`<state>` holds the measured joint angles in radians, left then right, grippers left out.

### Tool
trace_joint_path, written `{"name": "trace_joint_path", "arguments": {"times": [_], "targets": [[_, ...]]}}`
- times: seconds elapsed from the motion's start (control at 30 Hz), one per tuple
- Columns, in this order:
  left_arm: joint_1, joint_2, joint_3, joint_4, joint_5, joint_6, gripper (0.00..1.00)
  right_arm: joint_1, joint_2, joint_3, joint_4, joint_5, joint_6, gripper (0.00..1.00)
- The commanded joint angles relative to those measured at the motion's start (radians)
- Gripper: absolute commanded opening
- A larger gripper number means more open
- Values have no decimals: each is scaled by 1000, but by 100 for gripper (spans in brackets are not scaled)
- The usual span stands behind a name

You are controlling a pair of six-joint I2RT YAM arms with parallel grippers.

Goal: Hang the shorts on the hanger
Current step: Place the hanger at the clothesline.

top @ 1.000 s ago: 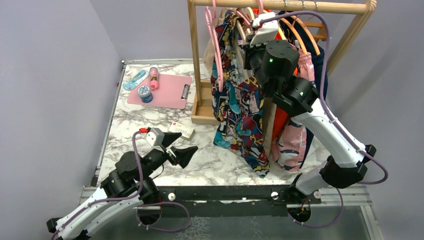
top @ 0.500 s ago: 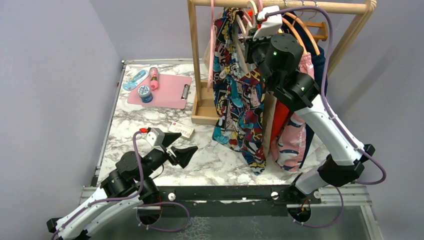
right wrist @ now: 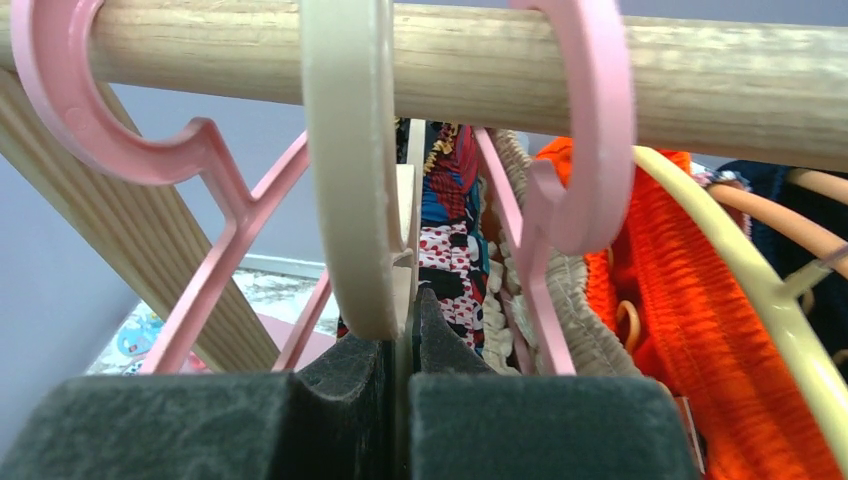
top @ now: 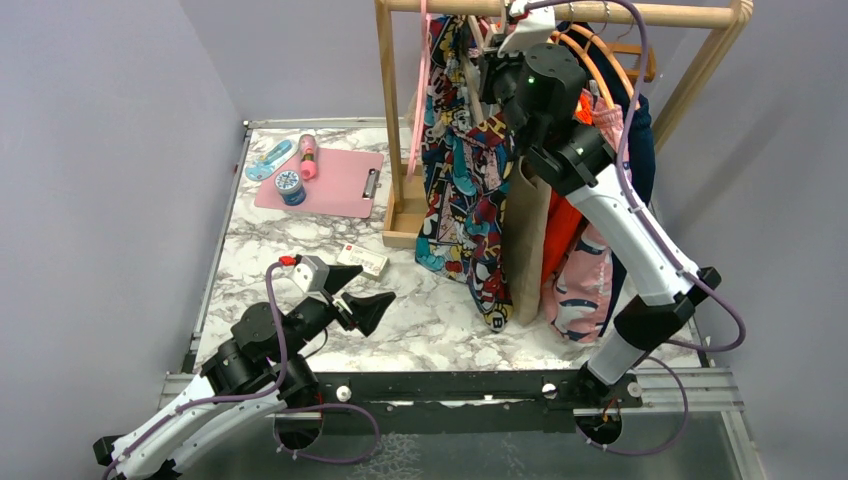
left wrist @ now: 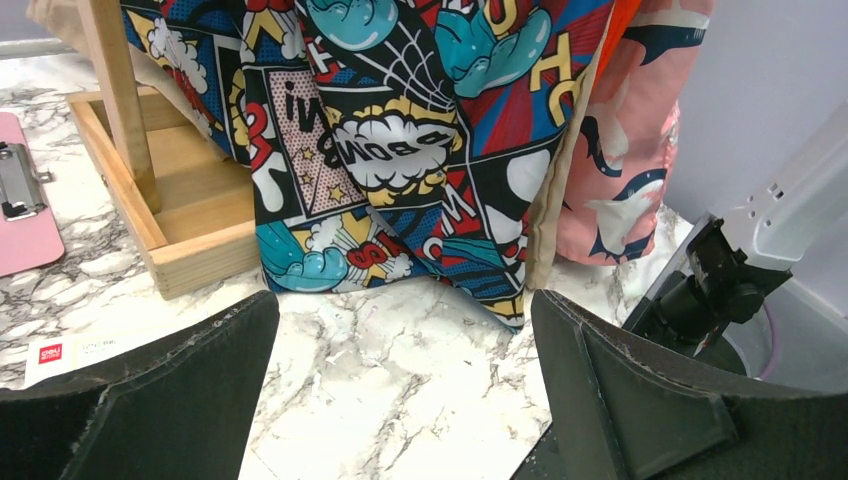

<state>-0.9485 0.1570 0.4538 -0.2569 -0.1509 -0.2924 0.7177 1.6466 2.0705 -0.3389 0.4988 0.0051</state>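
Observation:
The comic-print shorts (top: 462, 190) hang from the cream hanger below the wooden rail (top: 560, 12); they also fill the top of the left wrist view (left wrist: 400, 140). In the right wrist view the cream hanger's hook (right wrist: 345, 150) curves over the rail (right wrist: 700, 80). My right gripper (right wrist: 405, 330) is shut on the hanger's neck just under the hook, high at the rack (top: 500, 60). My left gripper (top: 365, 305) is open and empty, well above the marble table, its fingers (left wrist: 150, 390) wide apart facing the hem of the shorts.
Pink hangers (right wrist: 575, 150) hook the rail on both sides of the cream one. Beige shorts (top: 525, 240), an orange garment (right wrist: 690, 290) and a pink printed garment (top: 580, 285) hang beside. A rack base tray (left wrist: 190, 210), pink clipboard (top: 330, 180), small card box (top: 365, 260) lie on the table.
My right gripper has moved back with the hanger and shorts, bringing the hook over the rail. The shorts now hang farther back and straighter. The left arm has not moved.

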Motion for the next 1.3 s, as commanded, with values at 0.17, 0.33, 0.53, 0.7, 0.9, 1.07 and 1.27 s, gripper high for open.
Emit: {"name": "trace_joint_path", "arguments": {"times": [0.17,0.33,0.53,0.7,0.9,1.07,1.27], "targets": [[1,-10,-4,7,-24,-5,99,-12,78,135,80,-45,47,1],[1,-11,-5,7,-24,-4,99,-23,122,178,55,-46,55,1],[1,-10,-4,7,-25,2,99,-36,148,182,20,-58,80,1],[1,-6,-5,7,-21,3,99,-37,146,158,-5,-84,104,1],[1,-5,-5,7,-20,6,99,-37,152,170,-82,-130,132,1],[1,-4,-5,8,-18,6,99,-37,148,168,-132,-142,143,1],[1,-5,-5,9,-13,5,99,-37,150,187,-173,-159,152,22]]}}
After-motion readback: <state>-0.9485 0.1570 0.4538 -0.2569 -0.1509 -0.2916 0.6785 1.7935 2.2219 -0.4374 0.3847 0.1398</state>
